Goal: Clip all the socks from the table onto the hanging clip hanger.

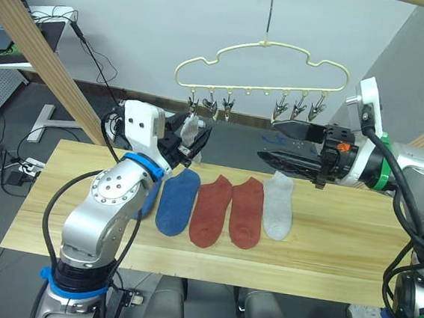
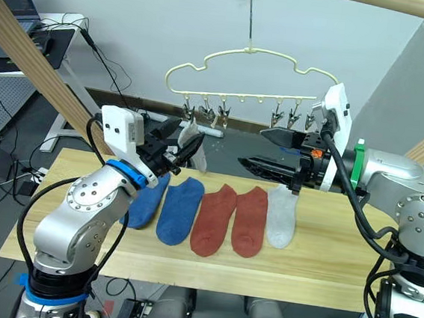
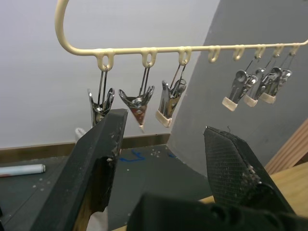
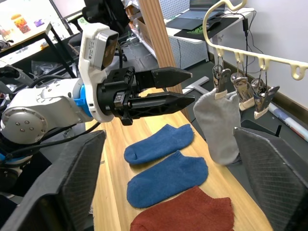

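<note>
Grippers come first in the left eye view: the left gripper [image 1: 195, 144], centre left, has its fingers parted beside a light grey sock [image 1: 190, 131] hanging from the clip hanger [image 1: 262, 66] at top centre. The right gripper [image 1: 285, 142], centre right, is spread wide and holds nothing, its arm reaching in level from the right edge. On the table [image 1: 339, 246] lie two blue socks [image 1: 178, 201], two rust-red socks [image 1: 230, 210] and one grey sock [image 1: 277, 203] in a row.

Right wrist view: the left gripper's fingers point at the clipped sock, right of centre, without holding it.

Left wrist view: parted fingers [image 3: 98, 159] frame the clips [image 3: 138, 103].
</note>
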You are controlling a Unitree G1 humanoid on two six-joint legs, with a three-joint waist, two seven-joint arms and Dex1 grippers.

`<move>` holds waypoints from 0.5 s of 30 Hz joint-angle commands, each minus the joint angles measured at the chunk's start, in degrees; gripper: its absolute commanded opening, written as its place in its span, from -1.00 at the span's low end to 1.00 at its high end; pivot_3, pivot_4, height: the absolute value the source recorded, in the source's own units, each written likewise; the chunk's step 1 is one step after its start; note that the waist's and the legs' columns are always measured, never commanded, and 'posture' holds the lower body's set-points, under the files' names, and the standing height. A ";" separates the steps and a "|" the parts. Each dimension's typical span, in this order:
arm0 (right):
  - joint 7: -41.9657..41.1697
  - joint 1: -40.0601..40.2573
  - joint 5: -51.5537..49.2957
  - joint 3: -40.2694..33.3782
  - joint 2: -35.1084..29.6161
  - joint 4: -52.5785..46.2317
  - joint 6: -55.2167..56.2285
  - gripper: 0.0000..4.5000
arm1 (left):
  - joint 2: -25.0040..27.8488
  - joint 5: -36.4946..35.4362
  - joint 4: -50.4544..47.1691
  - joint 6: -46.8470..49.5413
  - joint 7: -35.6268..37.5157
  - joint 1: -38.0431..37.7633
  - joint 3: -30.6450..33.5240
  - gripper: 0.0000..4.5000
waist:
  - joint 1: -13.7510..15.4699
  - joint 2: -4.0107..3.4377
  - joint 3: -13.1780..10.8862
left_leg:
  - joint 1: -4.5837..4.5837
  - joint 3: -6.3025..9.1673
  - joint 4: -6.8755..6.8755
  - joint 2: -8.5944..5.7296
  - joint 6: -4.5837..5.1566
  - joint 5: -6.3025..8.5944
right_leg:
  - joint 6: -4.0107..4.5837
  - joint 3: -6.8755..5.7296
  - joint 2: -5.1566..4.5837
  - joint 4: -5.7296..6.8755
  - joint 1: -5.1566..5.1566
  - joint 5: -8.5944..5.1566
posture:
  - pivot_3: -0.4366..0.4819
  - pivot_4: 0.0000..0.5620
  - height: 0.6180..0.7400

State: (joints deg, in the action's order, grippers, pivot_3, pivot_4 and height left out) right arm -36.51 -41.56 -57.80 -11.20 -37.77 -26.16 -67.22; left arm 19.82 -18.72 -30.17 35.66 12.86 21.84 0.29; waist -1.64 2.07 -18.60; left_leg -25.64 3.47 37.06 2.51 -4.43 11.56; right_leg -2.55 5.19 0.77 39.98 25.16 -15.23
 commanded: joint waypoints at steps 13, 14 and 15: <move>5.57 0.35 -6.18 -0.90 -1.19 -2.83 -0.06 0.99 | -7.38 6.44 3.45 -2.91 -4.65 1.92 -3.04 0.28 | -0.04 0.00 0.00 | 0.00 0.00 0.00 0.00 0.02 -0.01 | -0.02 0.02 0.01 0.00 -0.01 0.02 | -0.04 0.04 1.00; 5.81 0.36 -6.39 -0.91 -1.23 -2.85 -0.08 0.99 | -7.54 6.79 3.52 -3.00 -4.89 1.94 -3.07 0.28 | -0.04 0.00 0.00 | 0.00 0.00 0.00 0.00 0.03 -0.01 | -0.02 0.02 0.01 0.00 -0.01 0.02 | -0.04 0.04 1.00; 6.11 0.36 -6.55 -0.94 -1.31 -2.86 -0.13 0.99 | -7.96 7.04 3.89 -3.13 -5.19 2.07 -3.15 0.28 | -0.05 0.00 0.00 | 0.00 0.00 0.00 -0.01 0.03 -0.01 | -0.02 0.03 0.01 0.00 -0.02 0.02 | -0.05 0.04 1.00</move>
State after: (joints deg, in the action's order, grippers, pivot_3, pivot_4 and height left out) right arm -30.85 -41.22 -62.57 -11.13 -38.03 -26.91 -67.60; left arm 12.49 -12.56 -25.10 34.23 8.10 23.25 -2.29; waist -1.69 2.07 -18.60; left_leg -25.64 3.47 37.06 2.50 -4.40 11.55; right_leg -2.57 5.23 0.78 39.98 25.14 -15.20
